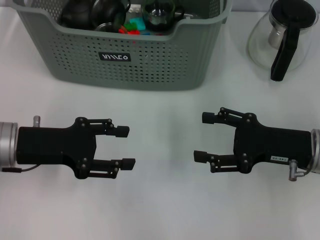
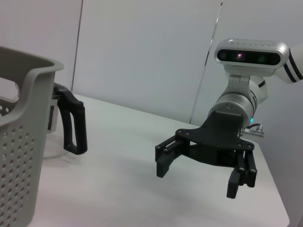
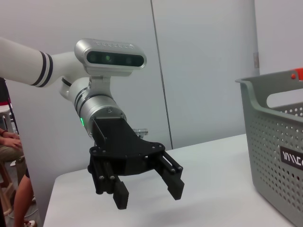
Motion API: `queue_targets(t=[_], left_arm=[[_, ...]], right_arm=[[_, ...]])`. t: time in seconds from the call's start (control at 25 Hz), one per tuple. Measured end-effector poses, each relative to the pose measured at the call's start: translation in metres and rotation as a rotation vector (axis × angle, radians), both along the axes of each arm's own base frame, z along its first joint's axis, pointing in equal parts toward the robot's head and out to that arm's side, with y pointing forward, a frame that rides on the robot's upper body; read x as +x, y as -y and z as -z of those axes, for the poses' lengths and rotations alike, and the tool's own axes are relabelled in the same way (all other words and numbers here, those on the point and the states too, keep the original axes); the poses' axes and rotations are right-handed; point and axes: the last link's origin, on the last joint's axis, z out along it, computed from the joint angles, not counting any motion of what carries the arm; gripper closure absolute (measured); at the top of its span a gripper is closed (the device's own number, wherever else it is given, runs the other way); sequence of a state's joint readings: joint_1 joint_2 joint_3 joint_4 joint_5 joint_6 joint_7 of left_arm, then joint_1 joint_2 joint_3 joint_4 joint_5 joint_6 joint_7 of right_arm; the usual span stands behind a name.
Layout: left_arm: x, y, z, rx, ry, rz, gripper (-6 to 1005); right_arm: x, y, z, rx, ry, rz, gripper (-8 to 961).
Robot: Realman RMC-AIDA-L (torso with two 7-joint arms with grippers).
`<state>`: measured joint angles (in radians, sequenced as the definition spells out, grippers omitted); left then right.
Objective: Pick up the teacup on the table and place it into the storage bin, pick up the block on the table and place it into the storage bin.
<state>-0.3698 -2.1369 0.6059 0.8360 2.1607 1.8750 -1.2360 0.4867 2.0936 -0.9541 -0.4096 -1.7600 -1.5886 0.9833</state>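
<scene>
Left hand (image 1: 127, 146) and right hand (image 1: 203, 136) hover spread before the perforated grey-green storage bin (image 1: 150, 65).

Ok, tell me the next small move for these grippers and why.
Probably none beyond staying put. The left gripper and right gripper both hang open and empty over the bare table, and no teacup or block shows on it. Dark cups and coloured pieces already lie inside the storage bin; only the glass teapot stands beside it.
</scene>
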Motion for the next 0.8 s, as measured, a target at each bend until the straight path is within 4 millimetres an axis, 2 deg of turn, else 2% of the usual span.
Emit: queue_targets(t=[0.8], left_arm=[[-0.0016,-0.0031,-0.0060,0.024,0.003,-0.007,267]], right_arm=[[0.0007,-0.0013,-0.0017,0.010,-0.003,0.005,7]])
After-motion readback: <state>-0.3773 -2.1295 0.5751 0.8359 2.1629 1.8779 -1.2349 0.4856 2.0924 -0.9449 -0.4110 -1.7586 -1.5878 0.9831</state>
